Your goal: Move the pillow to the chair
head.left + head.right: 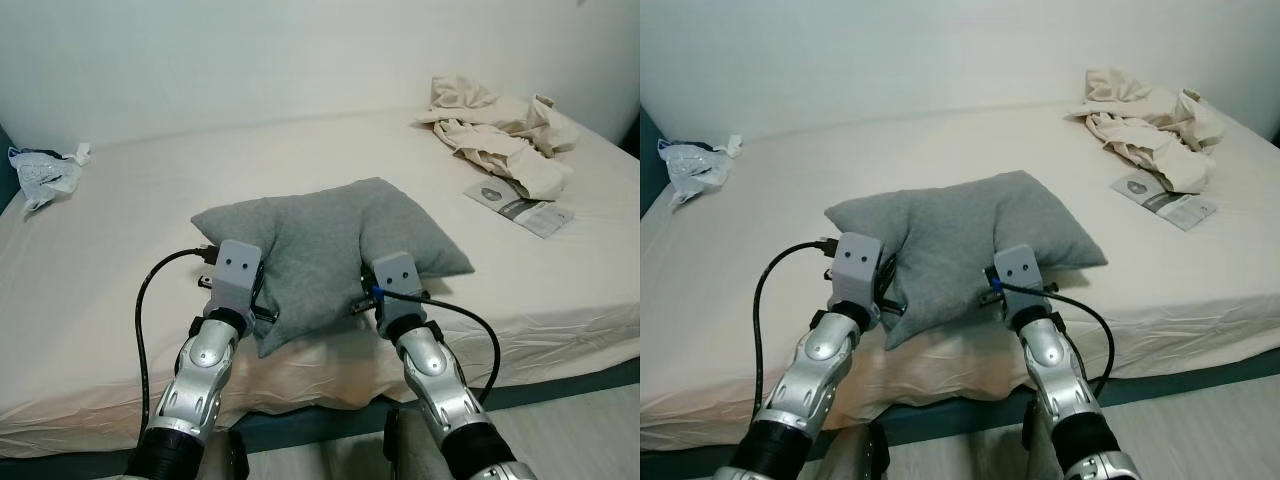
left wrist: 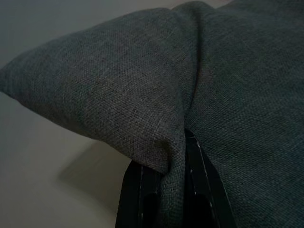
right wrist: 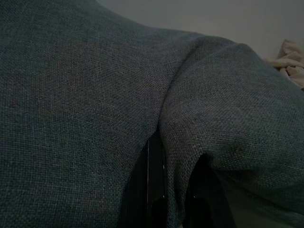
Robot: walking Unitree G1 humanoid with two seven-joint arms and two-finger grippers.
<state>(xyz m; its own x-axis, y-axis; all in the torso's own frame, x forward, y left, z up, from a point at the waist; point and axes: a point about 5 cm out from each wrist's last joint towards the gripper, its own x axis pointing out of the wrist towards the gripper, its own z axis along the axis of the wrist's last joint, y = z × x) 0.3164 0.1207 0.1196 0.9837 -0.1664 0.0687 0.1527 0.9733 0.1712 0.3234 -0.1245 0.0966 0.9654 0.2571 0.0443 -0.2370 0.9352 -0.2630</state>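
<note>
A grey pillow (image 1: 330, 245) lies near the front edge of the bed (image 1: 120, 290), its near side bunched and slightly lifted. My left gripper (image 1: 262, 300) is shut on the pillow's near left part; the left wrist view has a fold of grey fabric (image 2: 173, 156) pinched between its black fingers (image 2: 137, 190). On the near right part, my right gripper (image 1: 368, 292) is shut too, and a fold of cloth (image 3: 178, 156) runs down between its fingers (image 3: 154, 180). No chair is in sight.
A crumpled beige cloth (image 1: 500, 130) lies at the bed's far right, with a booklet (image 1: 520, 205) beside it. A white plastic bag (image 1: 45, 172) sits at the far left. A wall runs behind the bed. Floor (image 1: 590, 430) lies below the bed's front edge.
</note>
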